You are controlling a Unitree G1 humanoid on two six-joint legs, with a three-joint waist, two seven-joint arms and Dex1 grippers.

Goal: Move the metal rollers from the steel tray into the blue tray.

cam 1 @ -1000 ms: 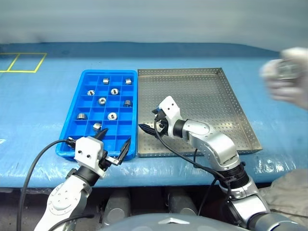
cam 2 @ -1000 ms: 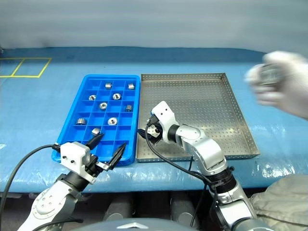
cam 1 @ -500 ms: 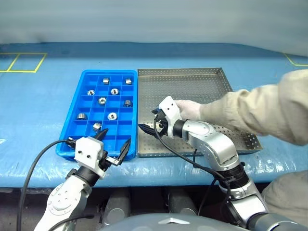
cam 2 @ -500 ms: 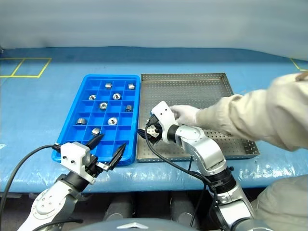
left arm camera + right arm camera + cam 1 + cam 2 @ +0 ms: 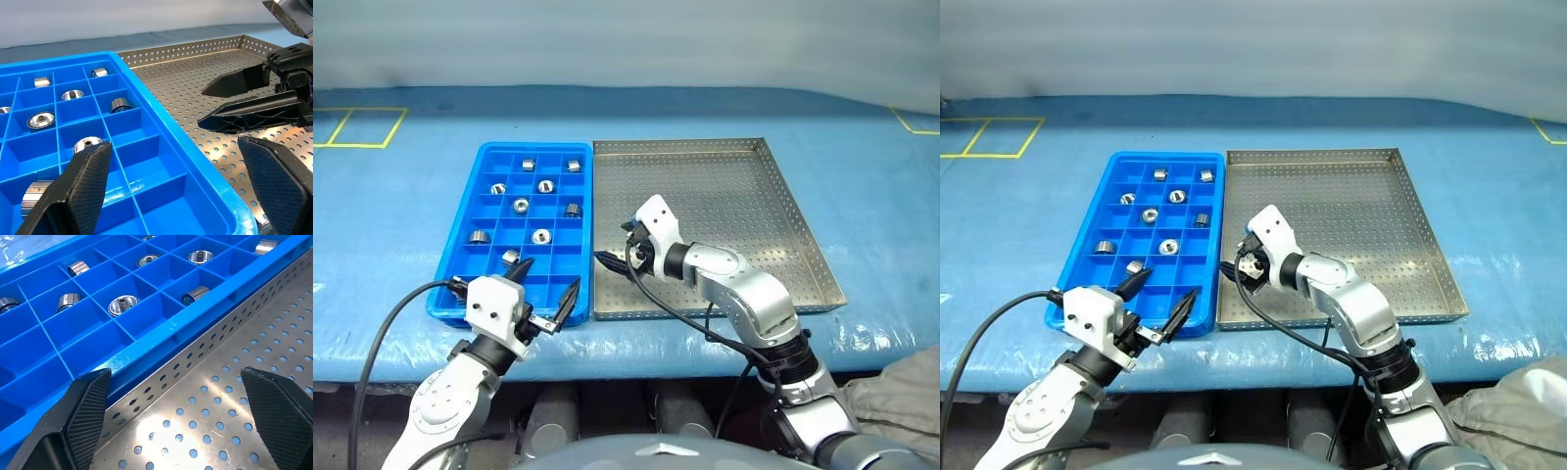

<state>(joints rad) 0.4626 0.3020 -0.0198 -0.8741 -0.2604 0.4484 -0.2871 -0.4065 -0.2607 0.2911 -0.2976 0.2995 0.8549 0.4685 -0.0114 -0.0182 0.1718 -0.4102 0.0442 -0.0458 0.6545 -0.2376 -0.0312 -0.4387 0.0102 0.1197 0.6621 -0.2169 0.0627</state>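
The blue tray [image 5: 460,269] lies left of the steel tray [image 5: 724,206], their long sides touching. Several metal rollers [image 5: 541,235] sit in separate compartments of the blue tray [image 5: 146,147]; all the rollers I see are there. My right gripper [image 5: 619,247] hovers open over the steel tray's near-left part, pointing at the blue tray's rim, with nothing between its fingers [image 5: 85,413]. My left gripper [image 5: 545,286] hangs open and holds nothing at the blue tray's near right corner. The left wrist view shows the right gripper [image 5: 249,98] above the steel tray's perforated floor [image 5: 195,73].
Both trays rest on a table with a blue cover [image 5: 391,215]. Yellow tape lines mark its far left [image 5: 357,127] and far right [image 5: 913,119]. A person's light clothing [image 5: 906,387] shows at the near right. Black cables trail from both wrists.
A person's gloved hand reached into the steel tray beside my right gripper half a second ago and has since drawn back out of view. Neither arm has moved.
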